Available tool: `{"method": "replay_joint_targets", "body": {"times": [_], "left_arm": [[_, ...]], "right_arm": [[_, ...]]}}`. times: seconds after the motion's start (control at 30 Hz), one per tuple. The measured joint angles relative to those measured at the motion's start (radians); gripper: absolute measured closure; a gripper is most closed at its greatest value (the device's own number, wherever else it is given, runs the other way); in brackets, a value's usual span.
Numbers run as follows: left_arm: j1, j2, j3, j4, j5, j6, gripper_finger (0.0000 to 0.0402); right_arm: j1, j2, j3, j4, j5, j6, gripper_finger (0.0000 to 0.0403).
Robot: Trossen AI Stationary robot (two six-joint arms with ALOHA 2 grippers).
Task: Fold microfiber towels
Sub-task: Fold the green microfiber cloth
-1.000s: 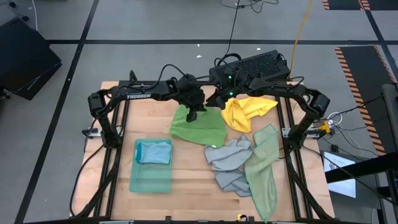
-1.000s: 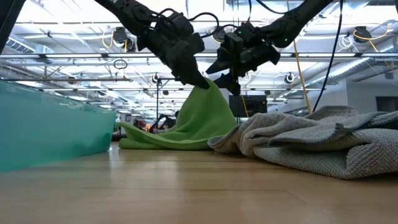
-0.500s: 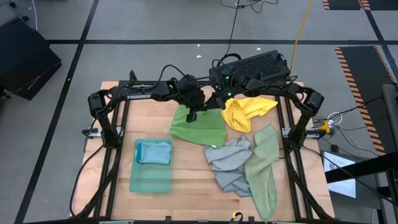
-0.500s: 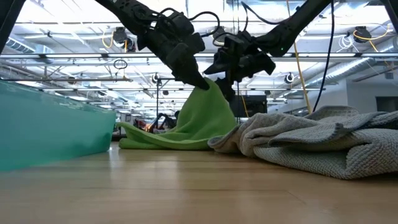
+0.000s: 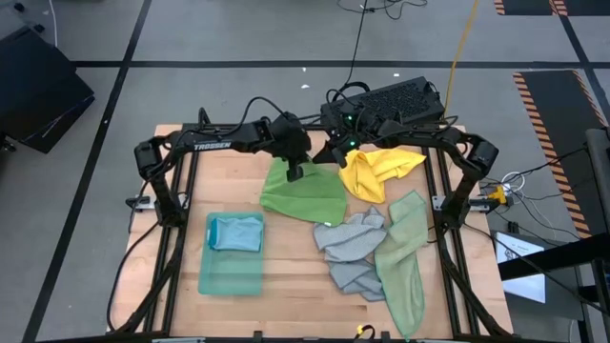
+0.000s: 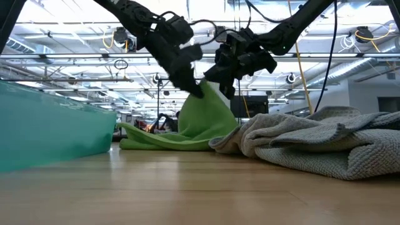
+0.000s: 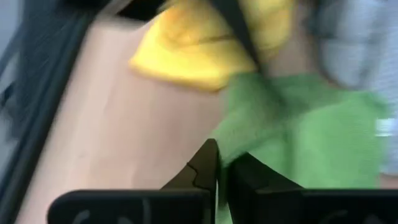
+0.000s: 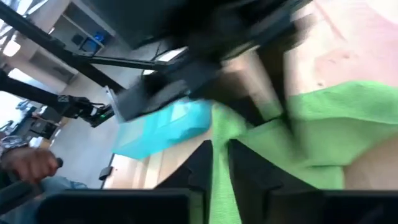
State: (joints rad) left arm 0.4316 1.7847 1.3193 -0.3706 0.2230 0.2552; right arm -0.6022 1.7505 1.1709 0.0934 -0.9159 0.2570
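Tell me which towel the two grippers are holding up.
The bright green towel, pinched at one edge by the left gripper and right gripper; the yellow, grey and sage ones lie untouched.

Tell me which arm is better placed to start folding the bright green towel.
Neither clearly: the left gripper and the right gripper are both shut on the top edge of the bright green towel, lifting it off the table.

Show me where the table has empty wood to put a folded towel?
Bare wood lies at the table's front middle, between the teal towel and the grey towel, and left of the green towel. The right half is crowded: yellow towel, grey and sage towel.
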Motion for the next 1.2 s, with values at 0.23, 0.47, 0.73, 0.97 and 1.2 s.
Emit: {"method": "replay_joint_targets", "body": {"times": [0.23, 0.47, 0.73, 0.97, 1.2], "left_arm": [[0.029, 0.0, 0.0, -0.034, -0.04, -0.054, 0.0376], [0.017, 0.0, 0.0, -0.032, -0.034, 0.025, 0.0376], [-0.003, 0.0, 0.0, -0.03, -0.041, 0.06, 0.0376], [-0.002, 0.0, 0.0, -0.024, -0.042, 0.058, 0.0376], [-0.002, 0.0, 0.0, -0.017, -0.042, 0.057, 0.0376]], "right_arm": [[0.014, -0.008, 0.0, 0.001, 0.052, 0.013, 0.0399], [0.022, -0.011, 0.0, -0.006, 0.162, 0.051, 0.0376], [0.021, -0.05, 0.0, -0.015, 0.289, -0.026, 0.0272], [0.044, -0.041, 0.0, -0.02, 0.292, -0.086, 0.0232], [0.055, -0.041, 0.0, -0.018, 0.342, -0.12, 0.0267]]}}
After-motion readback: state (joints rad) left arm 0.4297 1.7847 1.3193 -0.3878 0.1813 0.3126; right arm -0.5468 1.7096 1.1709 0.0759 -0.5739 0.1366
